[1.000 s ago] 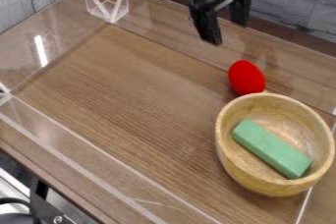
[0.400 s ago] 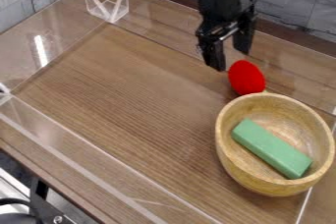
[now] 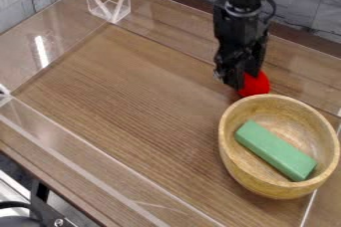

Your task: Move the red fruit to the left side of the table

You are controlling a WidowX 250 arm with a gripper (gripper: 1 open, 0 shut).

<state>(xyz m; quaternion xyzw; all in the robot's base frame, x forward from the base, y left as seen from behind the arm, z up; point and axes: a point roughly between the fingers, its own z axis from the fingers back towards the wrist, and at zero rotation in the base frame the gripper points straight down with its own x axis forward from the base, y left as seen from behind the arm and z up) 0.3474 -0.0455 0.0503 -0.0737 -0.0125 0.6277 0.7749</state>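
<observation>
Brown wood-grain table holds the red fruit; tool over it, grip unclear.

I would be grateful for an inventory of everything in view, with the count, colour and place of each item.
Red fruit: one, red, below the pincer, just above the bowl
Bowl: one, light wooden, lower right
Block: one, green, inside the bowl
Table: one, brown wood-grain, under everything
Table walls: clear, along the table's edges
Cables: black, lower left corner
Pincer: one, black, at the red fruit
</observation>
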